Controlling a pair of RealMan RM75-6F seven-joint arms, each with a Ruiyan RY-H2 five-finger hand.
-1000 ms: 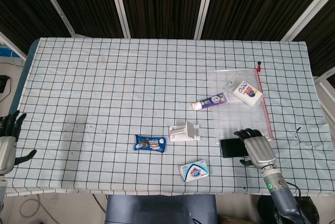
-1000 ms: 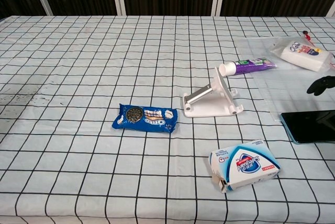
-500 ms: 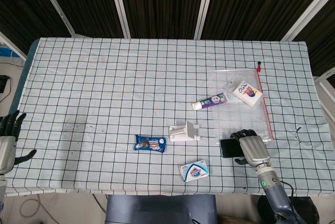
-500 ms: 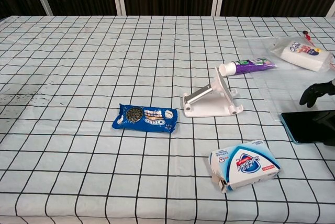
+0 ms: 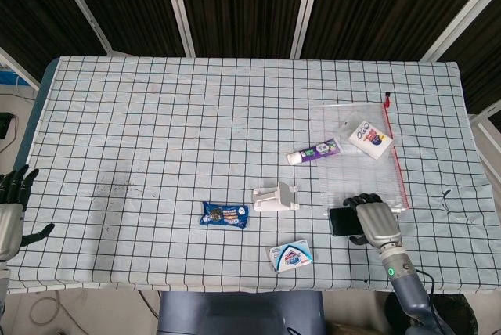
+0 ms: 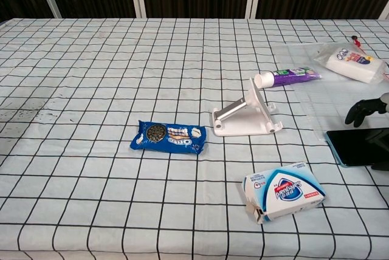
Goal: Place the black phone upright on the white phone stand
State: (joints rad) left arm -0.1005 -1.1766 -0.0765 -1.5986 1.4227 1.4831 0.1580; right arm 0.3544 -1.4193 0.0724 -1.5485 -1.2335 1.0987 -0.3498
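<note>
The black phone (image 5: 342, 221) (image 6: 358, 146) lies flat on the checked cloth near the table's front right. My right hand (image 5: 374, 221) (image 6: 364, 109) covers the phone's right part. Its dark fingers curl over the phone's far edge and the thumb sits by the near edge; I see no firm grip. The white phone stand (image 5: 276, 196) (image 6: 246, 117) sits empty a short way to the phone's left, its slanted back facing right. My left hand (image 5: 12, 210) hangs off the table's left edge, fingers spread, holding nothing.
A blue cookie packet (image 5: 224, 214) (image 6: 169, 137) lies left of the stand. A blue-and-white box (image 5: 290, 255) (image 6: 284, 191) sits in front of it. Behind are a purple toothpaste tube (image 5: 315, 151) (image 6: 289, 77) and a clear zip bag (image 5: 364, 171) holding a white packet (image 5: 366, 138) (image 6: 349, 62).
My right hand has shifted left and down toward the table, and its fingers have come down over the phone's far edge. The phone and left hand have not moved.
</note>
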